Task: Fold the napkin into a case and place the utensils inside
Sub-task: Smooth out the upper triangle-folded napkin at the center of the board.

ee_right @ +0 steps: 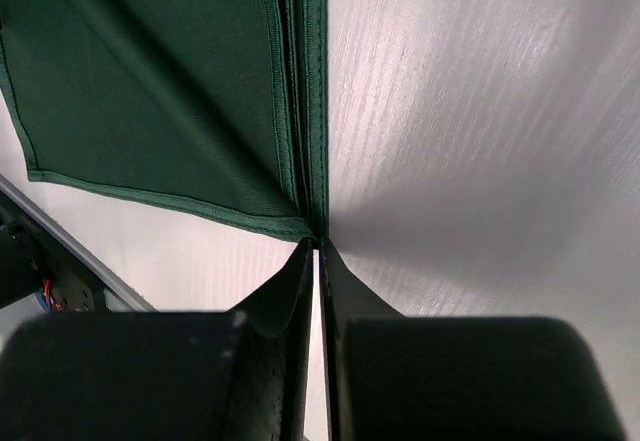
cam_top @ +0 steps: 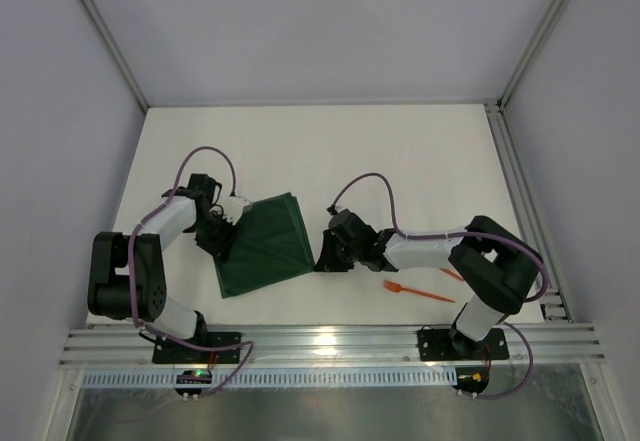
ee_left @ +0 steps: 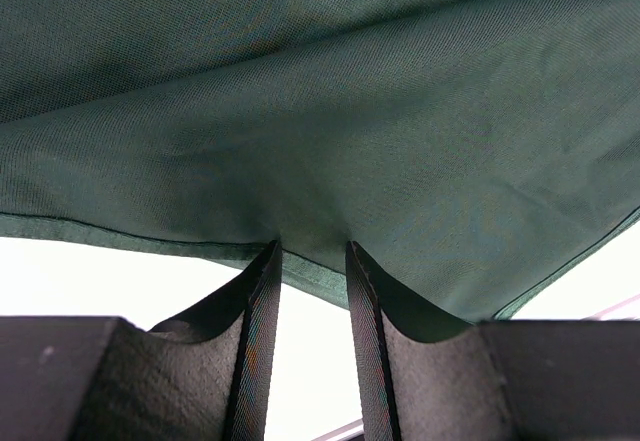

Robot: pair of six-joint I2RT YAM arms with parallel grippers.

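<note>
Napkin [cam_top: 265,246] lies mid-table [cam_top: 300,151], part-folded, with layered hems stacked along its right edge. Right gripper [ee_right: 316,246] is closed tight on a corner of that edge, hems pinched together. Left gripper [ee_left: 312,251] sits at the opposite hem, jaws parted, cloth lying beneath the tips; no pinch evident. Utensils [cam_top: 412,290] lie by the right arm, apart from the cloth.

Judgement: folding step. Carry the pinched corner low and straight, keeping the hems aligned. The left side should anchor the cloth against sliding.
</note>
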